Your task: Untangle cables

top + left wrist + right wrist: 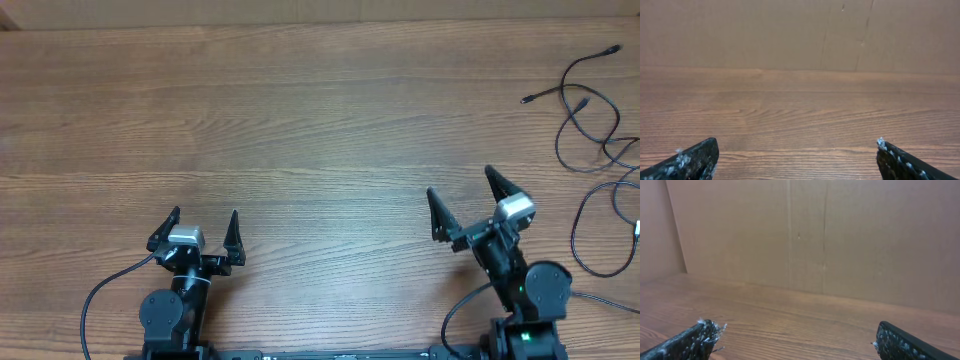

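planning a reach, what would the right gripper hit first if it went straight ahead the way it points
Nothing close: the right gripper faces bare table, then the back wall, whose distance is unclear. The cables lie off to its right, out of that line.

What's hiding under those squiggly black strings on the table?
Only the wooden table shows under the cables, inside their loops and between them. Nothing else lies there. The cables run off the overhead picture's right edge, so that part stays unseen.

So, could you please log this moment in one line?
left end effector: open | right end effector: open | thin black cables: far right, untouched
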{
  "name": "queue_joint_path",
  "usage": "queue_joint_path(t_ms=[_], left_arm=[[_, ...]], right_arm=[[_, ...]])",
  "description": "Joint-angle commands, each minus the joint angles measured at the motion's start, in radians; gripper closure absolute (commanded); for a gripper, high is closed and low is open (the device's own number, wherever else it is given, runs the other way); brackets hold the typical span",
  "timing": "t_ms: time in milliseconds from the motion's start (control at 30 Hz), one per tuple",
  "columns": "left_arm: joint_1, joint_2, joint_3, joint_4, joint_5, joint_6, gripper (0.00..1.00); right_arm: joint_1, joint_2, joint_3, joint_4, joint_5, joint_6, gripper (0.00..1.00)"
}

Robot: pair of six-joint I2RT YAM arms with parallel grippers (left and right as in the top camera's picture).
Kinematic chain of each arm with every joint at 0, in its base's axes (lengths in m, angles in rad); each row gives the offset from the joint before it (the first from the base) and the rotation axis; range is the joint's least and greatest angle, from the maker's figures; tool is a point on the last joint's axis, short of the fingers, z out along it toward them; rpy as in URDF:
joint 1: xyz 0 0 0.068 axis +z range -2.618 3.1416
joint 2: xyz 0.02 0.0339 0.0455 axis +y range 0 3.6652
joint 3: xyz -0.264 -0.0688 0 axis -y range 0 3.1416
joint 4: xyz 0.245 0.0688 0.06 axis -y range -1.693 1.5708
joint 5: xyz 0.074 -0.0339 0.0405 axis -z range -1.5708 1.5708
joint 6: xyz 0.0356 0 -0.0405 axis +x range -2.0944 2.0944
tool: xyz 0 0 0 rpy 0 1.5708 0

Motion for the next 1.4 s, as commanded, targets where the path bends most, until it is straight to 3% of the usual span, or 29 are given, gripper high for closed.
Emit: queue_joint_path(t_ms=[0, 300, 433, 767, 1367], left_arm=[[0.006, -0.011, -0.003, -0.003, 0.004, -0.014, 0.0], [0.006, -0.011, -0.003, -0.003, 0.004, -0.014, 0.0], [0.006, -0.011, -0.003, -0.003, 0.004, -0.014, 0.0], [0.006, -0.011, -0.003, -0.003, 0.004, -0.014, 0.0], [0.006, -0.011, -0.003, -0.003, 0.004, -0.014, 0.0]], right_arm=[[-0.001, -0.087, -0.064, -0.014, 0.004, 0.002, 0.0], [-0.013, -0.14, -0.061, -0.266, 0.014, 0.002, 0.0], [-0.018, -0.195, -0.061, -0.478, 0.018, 0.002, 0.0], [-0.018, -0.414, -0.061, -0.481, 0.052, -0.002, 0.0], [-0.014, -0.412, -0.061, -0.478, 0.051, -0.002, 0.0]])
